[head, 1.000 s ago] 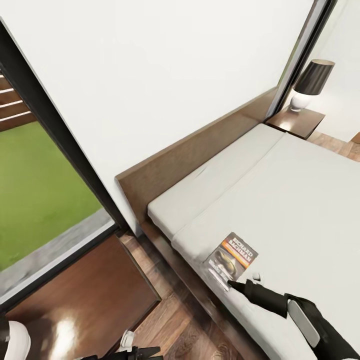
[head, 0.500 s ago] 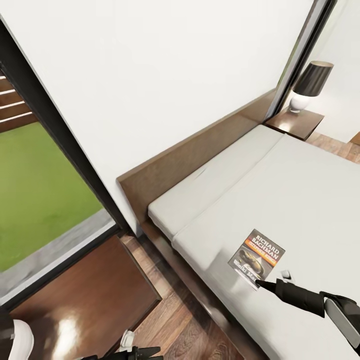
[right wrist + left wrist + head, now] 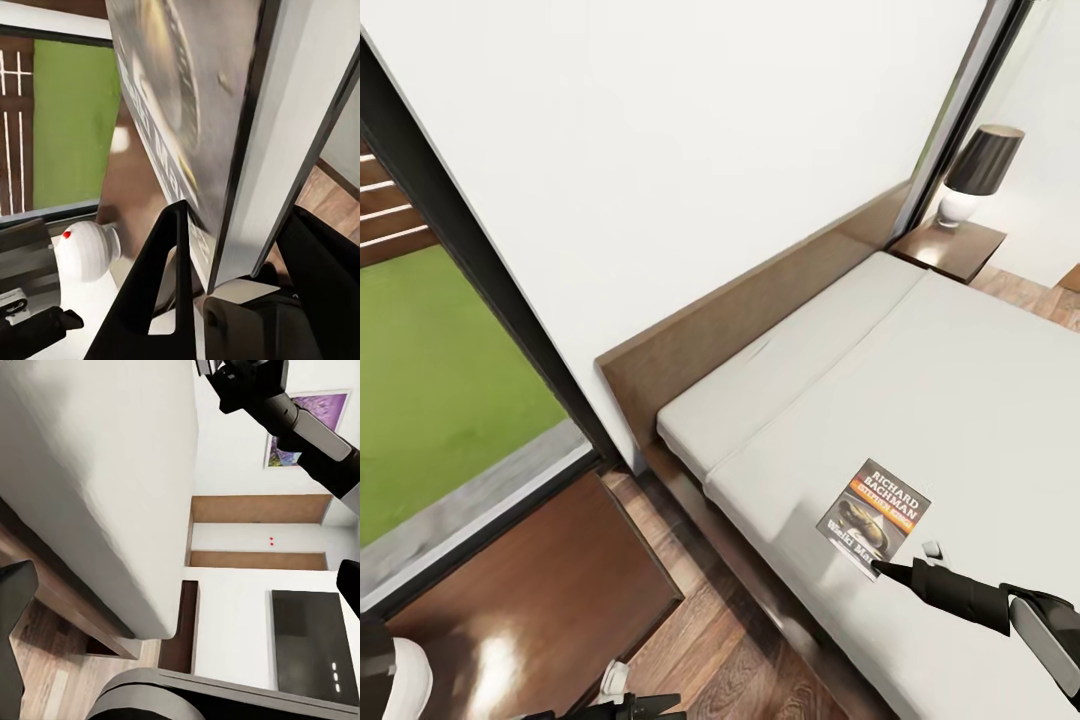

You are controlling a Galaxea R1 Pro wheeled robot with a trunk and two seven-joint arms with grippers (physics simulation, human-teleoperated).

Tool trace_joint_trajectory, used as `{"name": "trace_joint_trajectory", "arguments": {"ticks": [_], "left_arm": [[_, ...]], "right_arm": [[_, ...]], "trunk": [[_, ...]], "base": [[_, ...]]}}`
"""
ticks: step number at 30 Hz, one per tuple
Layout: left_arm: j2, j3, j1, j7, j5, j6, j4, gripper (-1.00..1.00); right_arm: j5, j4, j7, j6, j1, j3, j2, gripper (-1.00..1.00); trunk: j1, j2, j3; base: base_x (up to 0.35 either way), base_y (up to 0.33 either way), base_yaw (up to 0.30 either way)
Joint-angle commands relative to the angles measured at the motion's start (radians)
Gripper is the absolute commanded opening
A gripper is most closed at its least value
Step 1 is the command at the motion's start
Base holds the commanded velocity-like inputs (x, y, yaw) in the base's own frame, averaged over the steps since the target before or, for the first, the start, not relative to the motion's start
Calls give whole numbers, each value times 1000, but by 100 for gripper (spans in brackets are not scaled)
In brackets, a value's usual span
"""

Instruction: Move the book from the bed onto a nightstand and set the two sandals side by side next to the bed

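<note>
While the book [image 3: 874, 514] is held above the bed [image 3: 980, 400] near its edge, head view has the right gripper [image 3: 905, 565] at the book's lower edge: one dark finger under that edge, a pale tip just above it. Looks like a pinch on the book, which seems slightly lifted off the mattress. Near nightstand [image 3: 530, 590] is on the floor beside the bed, a white-based lamp on its glossy top, between bed and window [image 3: 450, 390]. Far nightstand [image 3: 950, 245] carries a lamp [image 3: 980, 170]. Left gripper [image 3: 630, 700] is low by the near nightstand, at the frame's bottom edge; can't tell from here if it's spread or closed

Left wrist view: mattress edge [image 3: 112, 495] and wood frame up close, right arm [image 3: 300, 412] reaching over the bed, a purple picture [image 3: 300, 435] on the far wall. Two dark fingers, one at each side of the frame; jaws wide apart, nothing seen held

Right wrist view: book [image 3: 187, 97] fills the space between the two dark fingers [image 3: 161, 277], cover and page edge seen close. Jaws clamped on its edge, so I'd call the grasp made

Progress, my read: early. Book is gripped and already being carried; near nightstand is the short move. Sandals not in these frames, so that half I judge untouched
</note>
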Motion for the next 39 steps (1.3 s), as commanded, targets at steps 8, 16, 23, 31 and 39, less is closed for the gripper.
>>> {"name": "trace_joint_trajectory", "arguments": {"ticks": [8,16,23,31,39], "left_arm": [[5,-6,0,1,10,8,5,100],[7,0,0,86,10,-12,44,100],[5,-3,0,182,11,-67,50,100],[6,-1,1,197,14,-74,52,100],[10,1,1,197,15,-75,65,100]], "right_arm": [[-2,0,-3,5,-1,3,1,-100],[-1,63,-4,-4,-1,4,4,-100],[25,281,-6,-88,0,33,10,-100],[89,380,-2,-206,0,105,11,-100],[93,391,-1,-211,0,109,11,-100]], "trunk": [[0,-1,10],[0,-1,23],[0,-1,35],[0,-1,48],[0,-1,61]], "base": [[0,0,0],[0,0,0],[0,0,0],[0,0,0],[0,0,0]]}}
